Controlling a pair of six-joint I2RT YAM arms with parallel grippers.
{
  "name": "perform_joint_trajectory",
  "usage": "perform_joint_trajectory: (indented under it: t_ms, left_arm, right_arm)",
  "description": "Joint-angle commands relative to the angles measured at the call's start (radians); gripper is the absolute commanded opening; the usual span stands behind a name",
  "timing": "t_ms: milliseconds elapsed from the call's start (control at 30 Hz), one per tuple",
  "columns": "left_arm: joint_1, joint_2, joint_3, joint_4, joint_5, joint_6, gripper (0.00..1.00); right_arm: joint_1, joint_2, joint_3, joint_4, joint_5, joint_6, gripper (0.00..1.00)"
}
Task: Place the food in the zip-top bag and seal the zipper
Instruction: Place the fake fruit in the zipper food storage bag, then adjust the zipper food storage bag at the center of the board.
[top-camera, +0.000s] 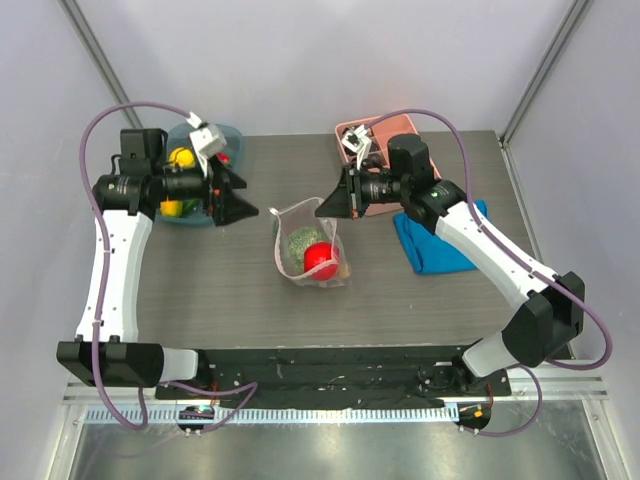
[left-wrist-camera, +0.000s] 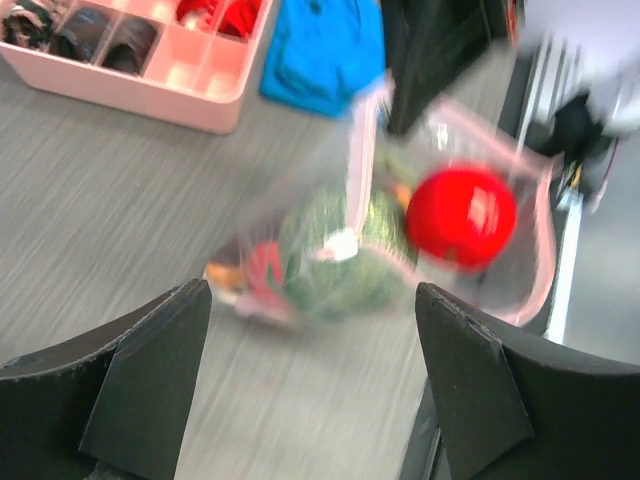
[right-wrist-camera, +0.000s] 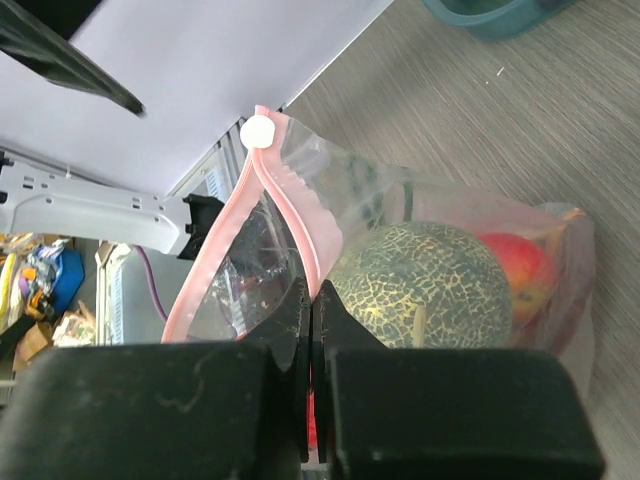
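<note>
The zip-top bag (top-camera: 308, 245) stands at the table's middle with its mouth open upward. Inside it are a green netted ball (top-camera: 299, 241) and a red apple (top-camera: 321, 260); small orange and red pieces lie at its bottom (left-wrist-camera: 240, 272). My right gripper (top-camera: 322, 207) is shut on the bag's pink zipper strip (right-wrist-camera: 300, 230). The white slider (right-wrist-camera: 258, 131) sits at the strip's far end. My left gripper (top-camera: 245, 197) is open and empty, left of the bag and apart from it. Yellow and green food (top-camera: 181, 157) lies in a teal bowl behind it.
The teal bowl (top-camera: 190, 221) stands at the back left under my left wrist. A pink divided tray (top-camera: 385, 130) is at the back right. A blue folded cloth (top-camera: 440, 245) lies right of the bag, under my right arm.
</note>
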Motion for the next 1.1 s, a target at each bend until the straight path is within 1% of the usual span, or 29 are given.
perform_joint_trajectory:
  t_ms: [0, 33, 67, 167, 267, 333, 367, 400, 433, 467, 500, 533, 567, 600, 633, 667, 767, 800, 833, 867, 900, 933, 967, 1033, 1067]
  left_arm:
    - [-0.006, 0.026, -0.037, -0.304, 0.06, 0.558, 0.87]
    - [-0.009, 0.037, -0.037, -0.341, 0.074, 0.659, 0.87]
    - [-0.019, 0.057, -0.04, -0.342, 0.085, 0.664, 0.87]
    - [-0.044, 0.078, -0.059, -0.284, 0.114, 0.657, 0.86]
    - [-0.085, 0.081, -0.127, -0.193, 0.122, 0.639, 0.86]
    - [-0.11, 0.068, -0.166, -0.097, 0.122, 0.611, 0.85]
    - [-0.13, 0.063, -0.189, -0.045, 0.122, 0.533, 0.84]
    - [-0.139, 0.054, -0.244, 0.015, 0.113, 0.486, 0.83]
    - [-0.147, 0.034, -0.275, 0.19, 0.108, 0.423, 0.83]
    - [-0.154, 0.023, -0.334, 0.277, 0.103, 0.346, 0.81]
    - [-0.159, 0.012, -0.364, 0.381, 0.082, 0.209, 0.79]
    - [-0.162, 0.0, -0.384, 0.46, 0.074, 0.139, 0.76]
    - [-0.168, -0.003, -0.407, 0.565, 0.073, 0.09, 0.62]
    - [-0.17, -0.003, -0.407, 0.589, 0.073, 0.012, 0.52]
    - [-0.171, -0.003, -0.402, 0.599, 0.086, -0.016, 0.42]
    - [-0.17, -0.008, -0.386, 0.599, 0.094, -0.041, 0.22]
    - [-0.17, -0.041, -0.344, 0.605, 0.117, -0.195, 0.0]
    - [-0.171, -0.048, -0.33, 0.617, 0.132, -0.251, 0.0]
    - [-0.17, -0.052, -0.315, 0.625, 0.149, -0.374, 0.0]
    - [-0.171, -0.064, -0.295, 0.629, 0.174, -0.43, 0.0]
    - [-0.171, -0.069, -0.293, 0.64, 0.169, -0.47, 0.0]
    - [-0.171, -0.075, -0.299, 0.642, 0.163, -0.527, 0.0]
    - [-0.168, -0.081, -0.324, 0.64, 0.134, -0.539, 0.0]
    - [-0.164, -0.086, -0.352, 0.622, 0.11, -0.569, 0.0]
    - [-0.162, -0.083, -0.379, 0.619, 0.091, -0.578, 0.0]
  right_arm:
    - [-0.013, 0.01, 0.065, 0.056, -0.103, -0.044, 0.01]
    - [-0.015, 0.015, 0.066, 0.054, -0.111, -0.045, 0.01]
    - [-0.02, 0.022, 0.07, 0.053, -0.117, -0.045, 0.01]
    - [-0.026, 0.03, 0.076, 0.047, -0.132, -0.045, 0.01]
    - [-0.027, 0.035, 0.079, 0.047, -0.14, -0.042, 0.01]
    - [-0.029, 0.038, 0.08, 0.045, -0.144, -0.037, 0.01]
    - [-0.03, 0.036, 0.082, 0.047, -0.148, -0.037, 0.01]
    - [-0.03, 0.036, 0.08, 0.047, -0.151, -0.037, 0.01]
    - [-0.03, 0.035, 0.079, 0.047, -0.151, -0.04, 0.01]
    - [-0.032, 0.033, 0.079, 0.047, -0.155, -0.039, 0.01]
    - [-0.03, 0.033, 0.077, 0.047, -0.16, -0.04, 0.01]
    - [-0.03, 0.032, 0.077, 0.047, -0.164, -0.037, 0.01]
    - [-0.033, 0.03, 0.076, 0.047, -0.169, -0.036, 0.01]
    - [-0.032, 0.029, 0.079, 0.047, -0.174, -0.033, 0.01]
    - [-0.035, 0.029, 0.079, 0.045, -0.175, -0.025, 0.01]
    - [-0.035, 0.026, 0.082, 0.044, -0.177, -0.021, 0.01]
    - [-0.049, 0.013, 0.086, 0.038, -0.169, 0.002, 0.01]
    - [-0.05, 0.01, 0.096, 0.015, -0.168, 0.004, 0.01]
    - [-0.055, 0.009, 0.1, -0.001, -0.164, 0.006, 0.01]
    - [-0.058, 0.007, 0.109, -0.024, -0.155, -0.026, 0.01]
    - [-0.058, 0.007, 0.132, -0.092, -0.137, -0.051, 0.01]
    - [-0.059, 0.01, 0.143, -0.126, -0.126, -0.083, 0.01]
    - [-0.058, 0.012, 0.151, -0.154, -0.112, -0.132, 0.01]
    - [-0.059, 0.024, 0.165, -0.218, -0.073, -0.175, 0.03]
    - [-0.059, 0.027, 0.171, -0.231, -0.062, -0.188, 0.06]
